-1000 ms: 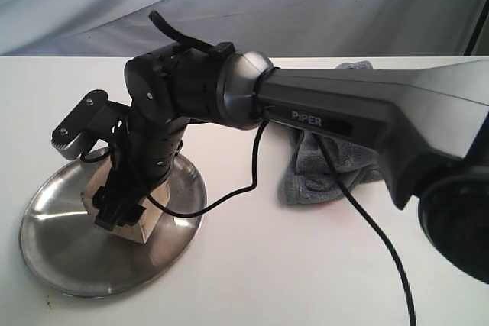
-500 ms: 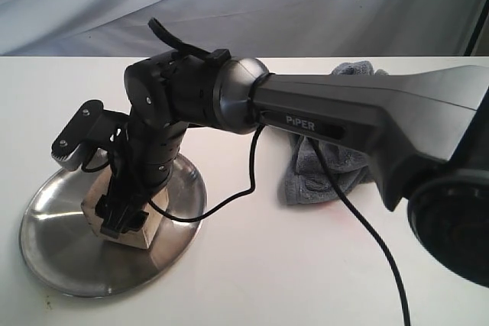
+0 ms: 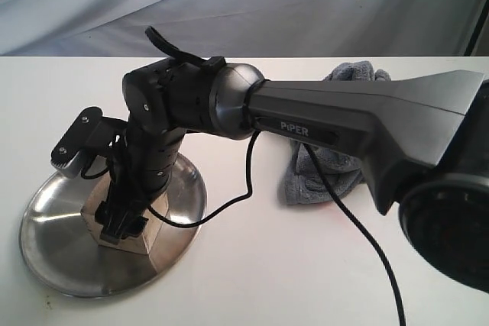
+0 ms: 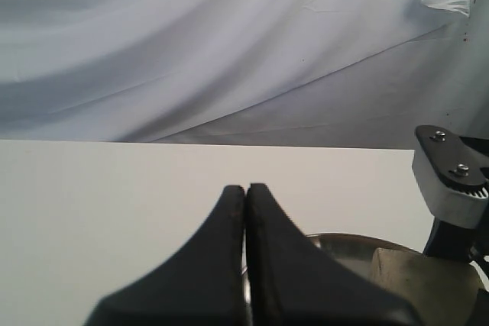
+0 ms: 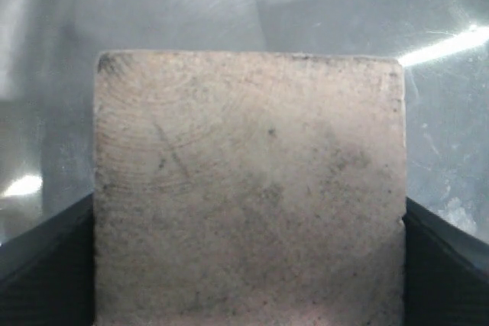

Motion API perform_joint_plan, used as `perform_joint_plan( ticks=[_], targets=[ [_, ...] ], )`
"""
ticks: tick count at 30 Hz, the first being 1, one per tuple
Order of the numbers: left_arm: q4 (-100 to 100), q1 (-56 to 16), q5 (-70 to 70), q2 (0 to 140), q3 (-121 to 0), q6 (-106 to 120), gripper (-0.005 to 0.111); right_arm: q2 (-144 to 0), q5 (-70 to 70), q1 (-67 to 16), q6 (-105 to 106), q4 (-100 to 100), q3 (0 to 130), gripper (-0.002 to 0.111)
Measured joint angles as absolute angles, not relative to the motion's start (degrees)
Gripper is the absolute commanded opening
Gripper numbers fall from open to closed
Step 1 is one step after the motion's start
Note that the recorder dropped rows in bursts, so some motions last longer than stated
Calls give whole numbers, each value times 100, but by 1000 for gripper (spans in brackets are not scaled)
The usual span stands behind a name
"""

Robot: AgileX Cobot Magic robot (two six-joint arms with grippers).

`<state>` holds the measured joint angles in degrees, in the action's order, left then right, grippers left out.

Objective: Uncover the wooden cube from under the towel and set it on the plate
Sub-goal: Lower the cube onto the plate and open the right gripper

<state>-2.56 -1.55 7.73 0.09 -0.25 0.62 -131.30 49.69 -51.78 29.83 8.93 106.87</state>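
**Your right gripper [image 3: 116, 227] holds the wooden cube [image 3: 144, 244] on the area of the plate [image 3: 53, 265].**
Its jaws are clamped on two opposite sides of the cube, near the middle of the plate; you cannot tell if the underside touches the metal. The towel [image 3: 321, 177] lies crumpled on the table [image 3: 252, 280], well apart from the plate. Your left gripper [image 4: 245, 192] has its jaws pressed together, with nothing between them.
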Motion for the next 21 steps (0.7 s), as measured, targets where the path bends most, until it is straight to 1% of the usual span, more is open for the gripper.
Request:
perform_joint_plan(
  ticks=[4, 9, 12, 15, 21],
  targets=[
    [-256, -155, 773, 9, -25, 62, 1, -13130, 4969, -5188, 2983, 893, 10687, 70],
    [-256, -155, 773, 9, -25, 62, 1, -13130, 4932, -5188, 2983, 893, 10687, 89],
    [-256, -155, 773, 9, -25, 62, 1, -13130, 4866, -5188, 2983, 893, 10698, 95],
    [-256, -155, 773, 9, -25, 62, 1, -13130, 4867, -5188, 2983, 893, 10698, 97],
    [-256, -155, 773, 9, -25, 62, 1, -13130, 4867, -5188, 2983, 893, 10698, 97]
  ],
)
